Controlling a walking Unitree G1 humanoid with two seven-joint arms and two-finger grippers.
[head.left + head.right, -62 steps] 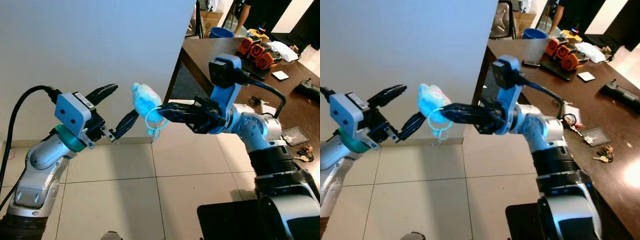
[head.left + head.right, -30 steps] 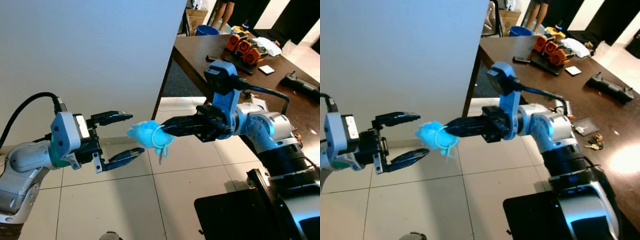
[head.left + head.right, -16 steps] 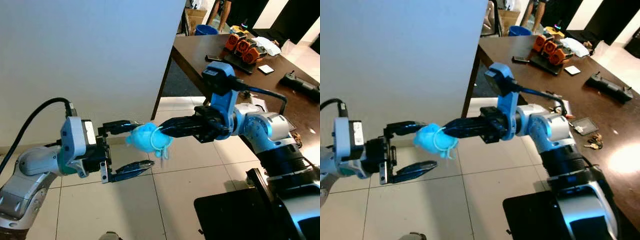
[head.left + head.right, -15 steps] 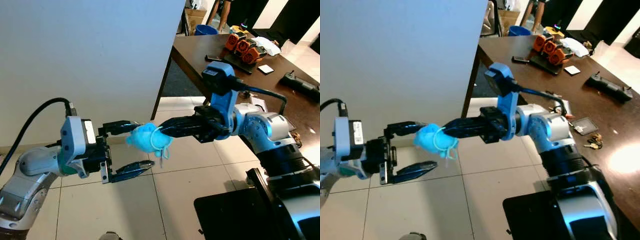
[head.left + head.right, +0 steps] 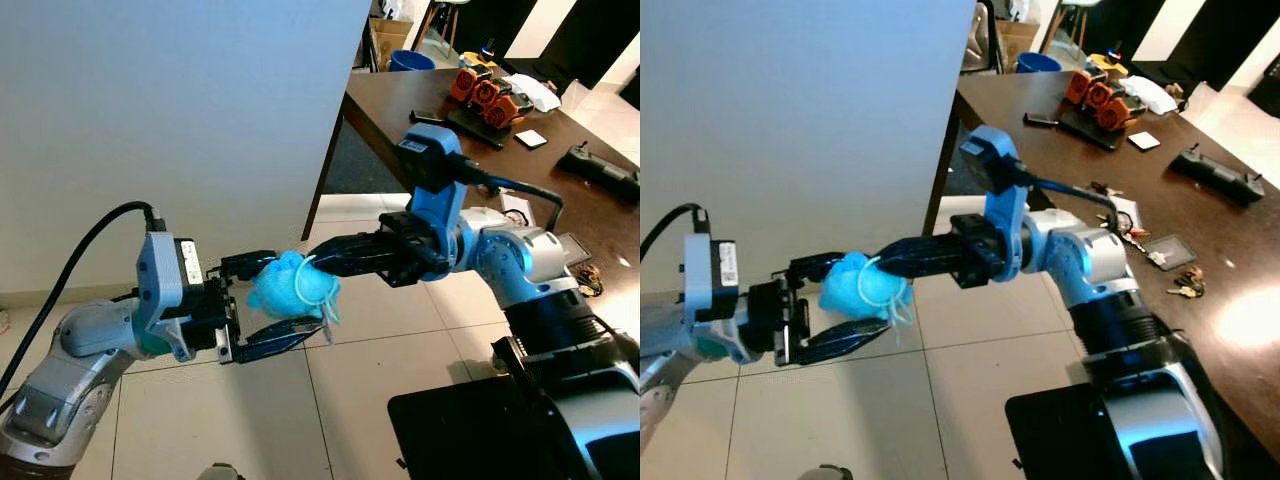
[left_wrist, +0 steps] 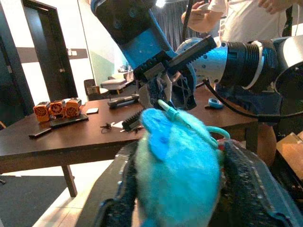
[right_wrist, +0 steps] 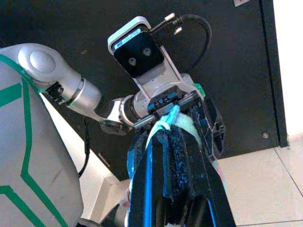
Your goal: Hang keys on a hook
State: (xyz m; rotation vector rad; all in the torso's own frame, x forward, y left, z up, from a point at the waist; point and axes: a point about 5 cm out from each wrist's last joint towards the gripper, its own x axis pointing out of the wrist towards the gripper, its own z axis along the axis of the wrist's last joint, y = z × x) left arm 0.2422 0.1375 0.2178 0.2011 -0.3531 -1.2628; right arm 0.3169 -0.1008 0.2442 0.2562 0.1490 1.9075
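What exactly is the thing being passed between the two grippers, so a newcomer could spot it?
In front of the white wall, above the tiled floor, the right gripper meets the left gripper. Between them sits a fluffy bright-blue keychain with a pale blue ring, the only soft, vivid thing there.

We see a dark brown wooden table [image 5: 590,210] bearing three orange battery packs [image 5: 478,84], a white card [image 5: 530,138], a black controller [image 5: 600,170] and loose keys [image 5: 1188,288].

My two grippers meet over bare tiled floor [image 5: 330,400], with open room below them. A plain white wall [image 5: 180,110] stands close behind, and the dark brown wooden worktop [image 5: 420,95] blocks my right side.
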